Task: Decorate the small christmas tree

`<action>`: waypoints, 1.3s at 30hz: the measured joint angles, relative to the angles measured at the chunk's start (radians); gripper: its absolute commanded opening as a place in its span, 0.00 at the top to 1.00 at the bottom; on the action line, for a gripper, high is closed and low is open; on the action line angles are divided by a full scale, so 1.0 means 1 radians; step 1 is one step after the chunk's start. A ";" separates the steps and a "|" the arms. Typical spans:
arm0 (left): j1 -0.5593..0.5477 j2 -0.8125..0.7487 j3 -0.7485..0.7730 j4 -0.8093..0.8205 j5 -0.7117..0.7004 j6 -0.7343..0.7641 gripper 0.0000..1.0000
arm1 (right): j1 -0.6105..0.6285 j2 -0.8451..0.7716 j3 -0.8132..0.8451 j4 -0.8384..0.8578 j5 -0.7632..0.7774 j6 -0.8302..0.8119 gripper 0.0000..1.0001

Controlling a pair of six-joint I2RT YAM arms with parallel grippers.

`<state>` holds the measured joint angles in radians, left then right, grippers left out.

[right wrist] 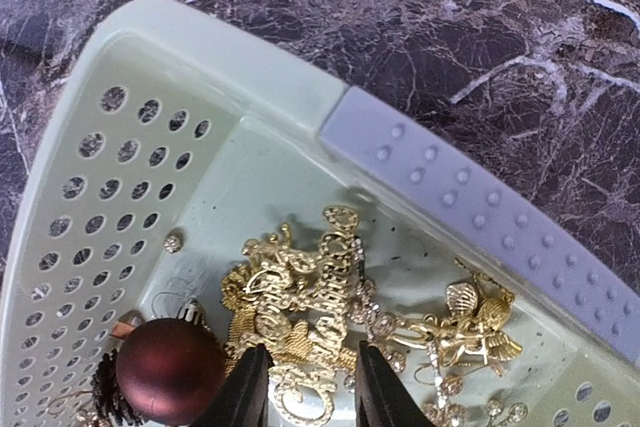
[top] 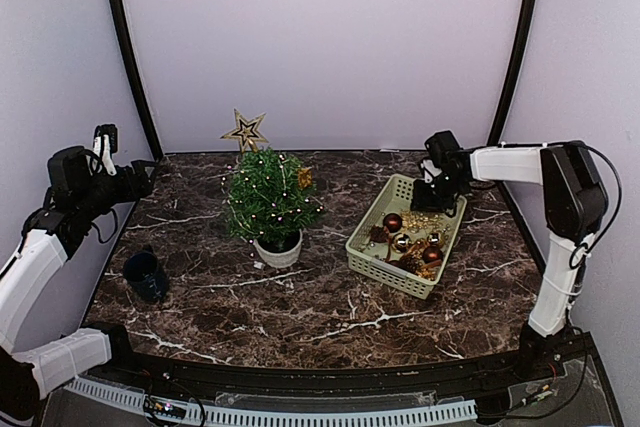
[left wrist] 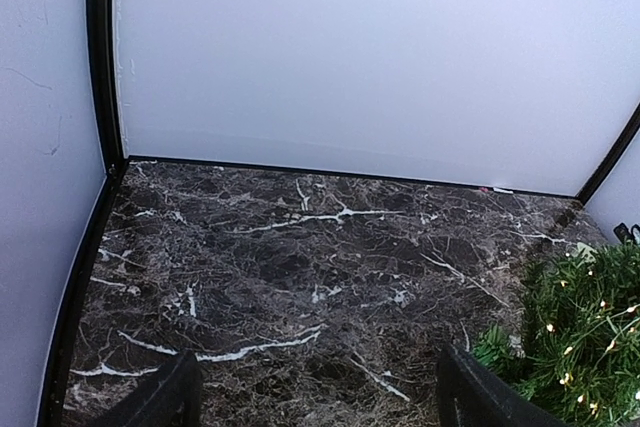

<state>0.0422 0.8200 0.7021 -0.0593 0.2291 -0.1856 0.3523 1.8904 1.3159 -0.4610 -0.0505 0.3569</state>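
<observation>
Shows left pincer (left wrist: 318, 394) gaping beside small christmas tree (top: 270, 197), right pincer (right wrist: 308, 392) slightly parted astride gold ornament (right wrist: 300, 297) in basket (right wrist: 100, 177).

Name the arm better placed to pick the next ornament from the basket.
Right: the right claw is down in the basket, directly over the gold ornaments. The left claw is across the table, on the tree's far side.

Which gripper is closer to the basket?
Right. The right gripper hangs over the far end of the basket, down among the gold ornaments; the left gripper sits far left, beyond the small christmas tree.
</observation>
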 measured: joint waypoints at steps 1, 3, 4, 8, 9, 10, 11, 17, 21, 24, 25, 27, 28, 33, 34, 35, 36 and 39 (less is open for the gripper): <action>0.000 0.000 0.000 0.000 -0.002 0.000 0.17 | -0.005 0.014 0.009 -0.006 0.001 -0.005 0.64; 0.000 -0.002 0.000 0.000 -0.002 0.000 0.17 | -0.016 0.045 0.018 -0.012 -0.001 -0.013 0.61; 0.000 -0.002 0.000 0.000 -0.003 0.000 0.17 | -0.020 0.060 0.018 -0.014 -0.005 -0.019 0.60; 0.000 -0.002 0.000 0.000 -0.003 0.001 0.17 | -0.027 0.101 0.024 -0.004 -0.029 -0.045 0.58; 0.000 -0.002 0.000 0.000 -0.003 0.001 0.17 | -0.027 0.104 0.029 -0.001 -0.032 -0.049 0.58; 0.000 -0.002 0.000 0.000 -0.003 0.001 0.17 | -0.027 0.109 0.032 0.006 -0.042 -0.054 0.58; 0.000 -0.002 0.000 0.000 -0.003 0.002 0.17 | -0.028 0.116 0.033 0.018 -0.054 -0.061 0.58; 0.000 -0.002 0.000 0.000 -0.006 0.004 0.17 | -0.044 0.141 0.031 0.099 -0.177 -0.068 0.63; 0.000 -0.002 0.000 0.000 -0.007 0.005 0.17 | -0.049 0.147 0.015 0.143 -0.244 -0.061 0.81; 0.000 -0.002 0.000 0.000 -0.007 0.006 0.17 | -0.051 0.146 -0.004 0.165 -0.268 -0.056 0.92; 0.000 -0.002 0.000 0.000 -0.007 0.007 0.17 | -0.051 0.145 -0.011 0.175 -0.272 -0.051 0.95; 0.000 -0.002 0.000 0.000 -0.008 0.007 0.17 | -0.052 0.134 -0.027 0.184 -0.281 -0.042 1.00; 0.000 -0.002 0.000 0.000 -0.008 0.007 0.17 | -0.052 0.124 -0.038 0.186 -0.286 -0.037 1.00; 0.000 -0.006 -0.005 0.000 -0.009 0.007 0.17 | -0.052 0.051 -0.094 0.175 -0.293 -0.021 1.00; 0.000 -0.007 -0.006 -0.001 -0.009 0.007 0.17 | -0.052 0.029 -0.109 0.173 -0.293 -0.018 1.00; 0.000 -0.011 -0.009 0.000 -0.009 0.007 0.17 | -0.052 0.005 -0.123 0.171 -0.292 -0.012 1.00; 0.000 -0.015 -0.011 -0.001 -0.009 0.007 0.17 | -0.052 -0.021 -0.137 0.169 -0.291 -0.006 1.00; 0.000 -0.027 -0.016 0.000 -0.007 0.007 0.17 | -0.052 -0.095 -0.164 0.169 -0.286 0.008 1.00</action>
<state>0.0422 0.7933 0.6861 -0.0597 0.2222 -0.1783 0.3000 1.7958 1.1522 -0.2920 -0.3370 0.3653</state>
